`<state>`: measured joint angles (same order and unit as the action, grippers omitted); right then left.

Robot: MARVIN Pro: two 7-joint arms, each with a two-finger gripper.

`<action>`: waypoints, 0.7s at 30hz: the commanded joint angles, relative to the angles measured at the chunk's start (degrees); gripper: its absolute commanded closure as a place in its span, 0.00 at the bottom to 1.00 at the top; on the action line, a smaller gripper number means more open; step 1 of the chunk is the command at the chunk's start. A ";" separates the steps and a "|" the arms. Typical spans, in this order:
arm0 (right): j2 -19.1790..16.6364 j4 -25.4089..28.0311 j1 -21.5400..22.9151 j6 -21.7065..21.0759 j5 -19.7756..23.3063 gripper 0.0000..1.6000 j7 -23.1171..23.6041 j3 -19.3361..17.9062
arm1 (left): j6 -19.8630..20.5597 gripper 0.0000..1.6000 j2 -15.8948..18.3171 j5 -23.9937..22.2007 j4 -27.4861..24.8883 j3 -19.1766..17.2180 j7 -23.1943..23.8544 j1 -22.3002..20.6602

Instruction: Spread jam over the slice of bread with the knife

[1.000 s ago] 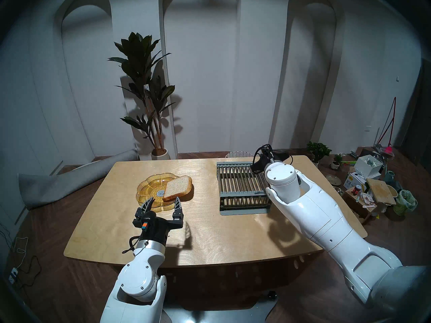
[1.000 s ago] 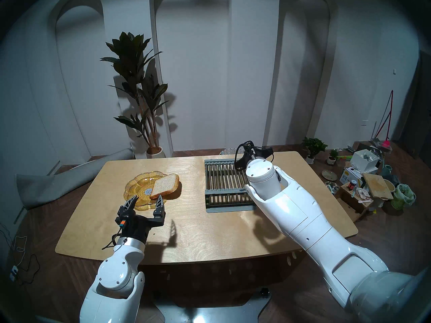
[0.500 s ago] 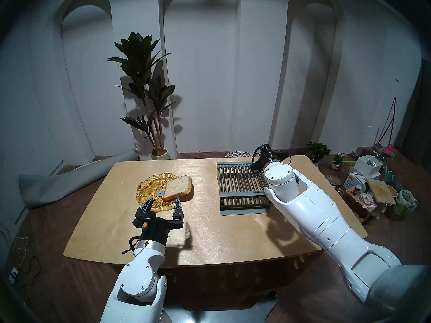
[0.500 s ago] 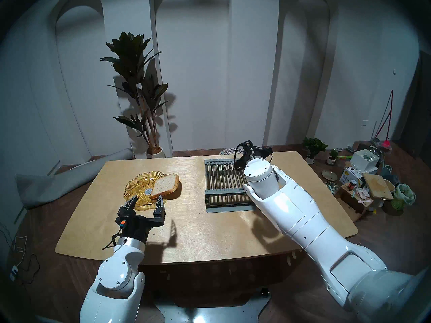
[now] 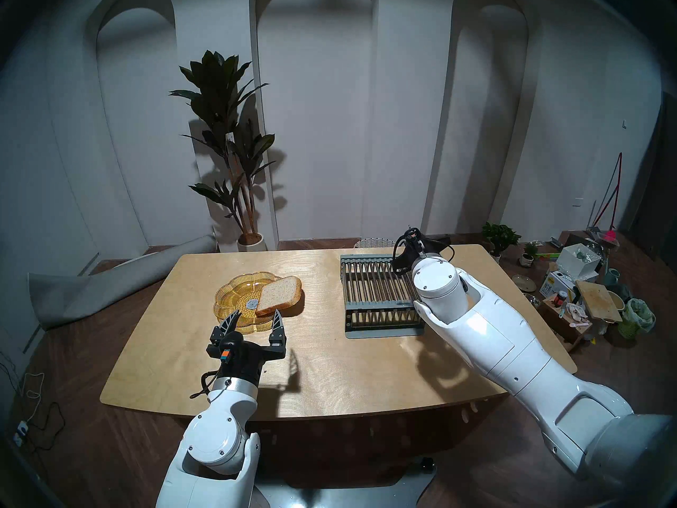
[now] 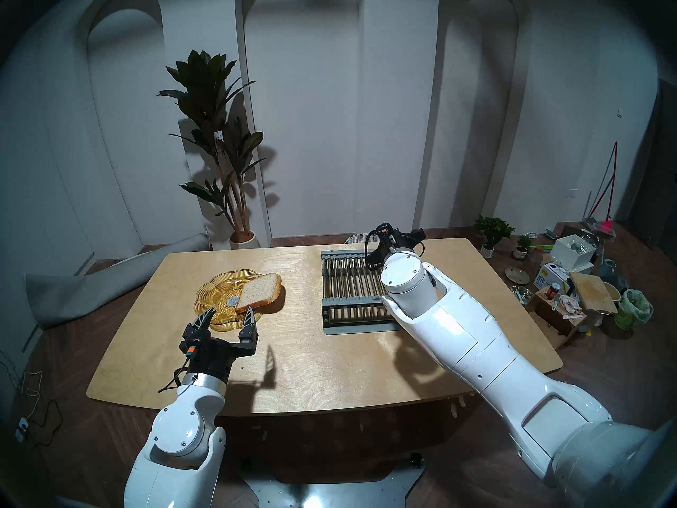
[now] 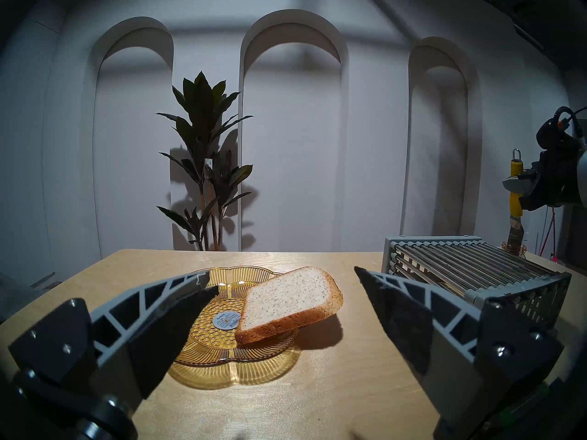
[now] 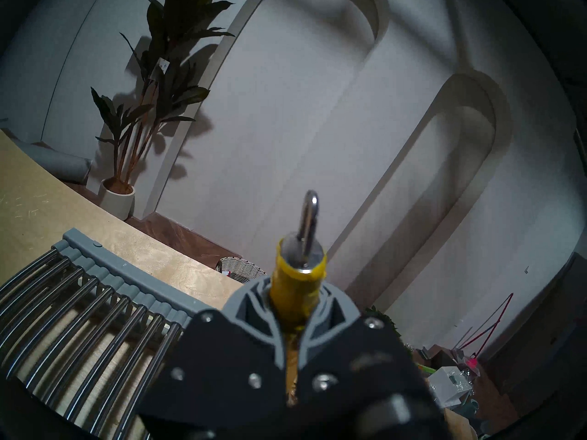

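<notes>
Left claw (image 7: 286,290) spread wide, right claw (image 8: 297,306) clamped, both level.

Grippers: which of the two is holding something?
The right gripper, shut on the knife by its yellow handle; the left gripper is open and empty.

I see pale matt wood worktop (image 5: 329,368), glossy ribbed amber glass plate (image 7: 222,363), shiny steel-rod rack (image 5: 377,287) in grey plastic.

Glossy white arm shells, silver wrist rings, black tool bodies with grey ribbed fingers (image 7: 165,290), looped black cables
</notes>
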<state>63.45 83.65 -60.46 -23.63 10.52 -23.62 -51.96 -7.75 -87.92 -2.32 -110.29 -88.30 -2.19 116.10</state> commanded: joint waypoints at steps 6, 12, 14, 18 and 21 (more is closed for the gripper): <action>-0.54 -0.62 2.76 2.36 -3.06 1.00 -1.34 0.89 | -0.25 0.00 -0.03 -0.69 -0.97 -0.16 0.14 -0.36; -0.46 -1.07 2.97 2.45 -3.24 1.00 -1.29 1.07 | -0.16 0.00 0.04 -0.89 -0.82 -0.16 0.10 -0.51; -0.46 -1.01 3.08 2.61 -3.31 1.00 -1.29 0.99 | -0.13 0.00 0.04 -0.91 -0.72 -0.16 0.06 -0.62; -0.63 -0.59 3.27 2.76 -3.52 1.00 -1.40 0.89 | -0.17 0.00 0.01 -0.98 -0.58 -0.14 -0.01 -0.77; -0.79 -0.63 3.40 3.02 -4.06 1.00 -1.54 1.15 | -0.07 0.00 -0.05 -1.01 -0.55 -0.14 -0.11 -0.84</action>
<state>62.70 81.96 -58.97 -21.68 7.59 -24.57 -50.51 -7.74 -87.91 -3.52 -109.94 -88.50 -2.18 115.96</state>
